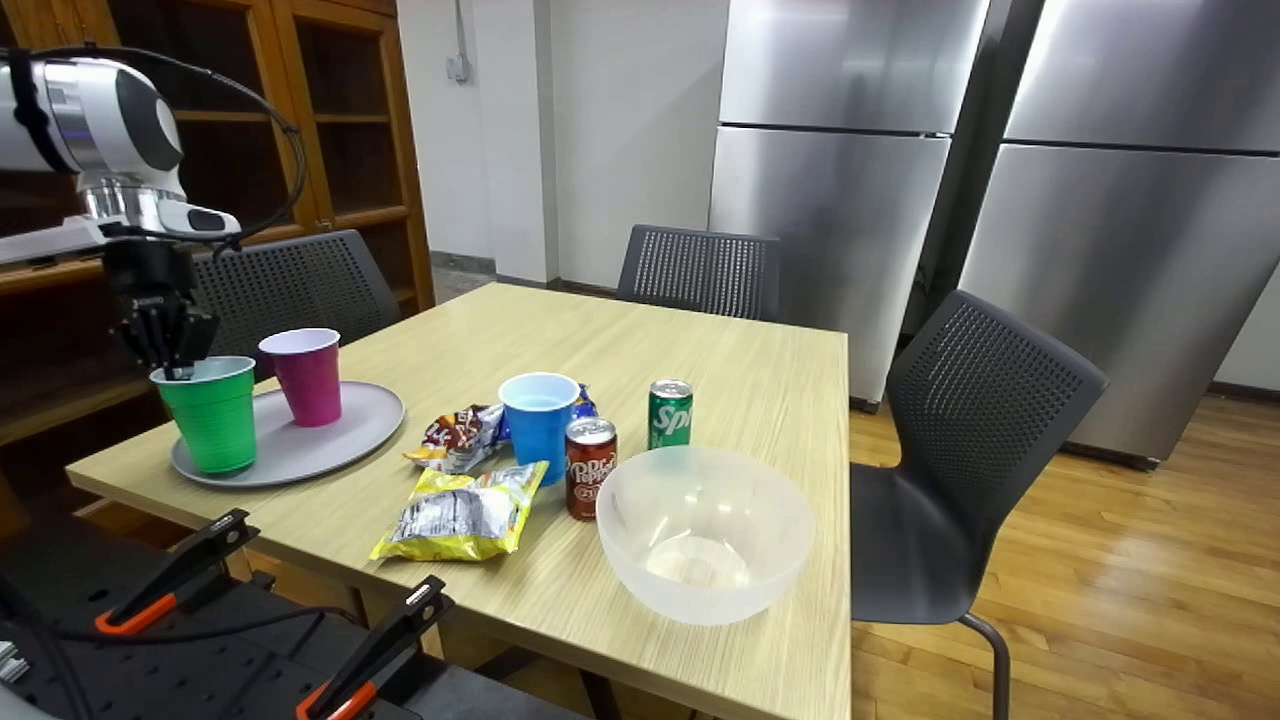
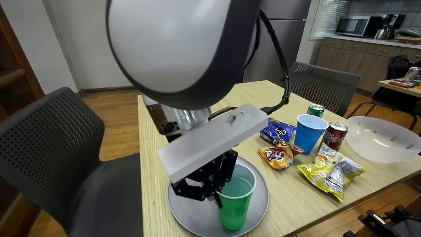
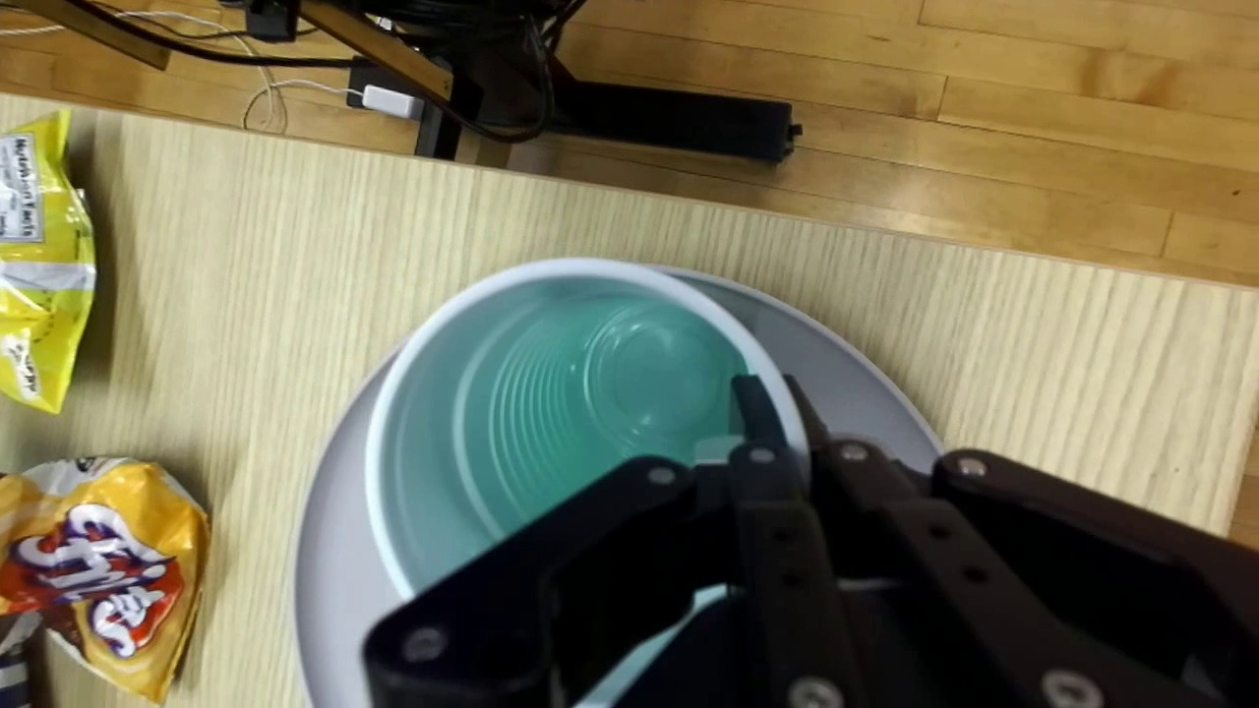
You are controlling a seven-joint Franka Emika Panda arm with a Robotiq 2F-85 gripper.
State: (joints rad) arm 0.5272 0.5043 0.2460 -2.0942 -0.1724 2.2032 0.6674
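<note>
A green cup (image 1: 212,420) stands on a grey round plate (image 1: 365,440) near the table's corner. It also shows in an exterior view (image 2: 234,210) and in the wrist view (image 3: 521,393). My gripper (image 3: 777,393) is shut on the cup's rim, with one finger inside the cup and the other outside. The fingertips also show at the rim in both exterior views (image 1: 176,370) (image 2: 217,199). The cup looks empty. A pink cup (image 1: 311,380) stands on the same plate behind the green one. The arm and gripper hide it in an exterior view.
A blue cup (image 1: 536,430), a Dr Pepper can (image 1: 591,475), a Sprite can (image 1: 669,412) and a frosted bowl (image 1: 705,590) stand on the table. Yellow (image 1: 465,515), orange (image 2: 276,157) and blue (image 2: 278,130) snack bags lie near them. Chairs (image 2: 82,138) surround the table.
</note>
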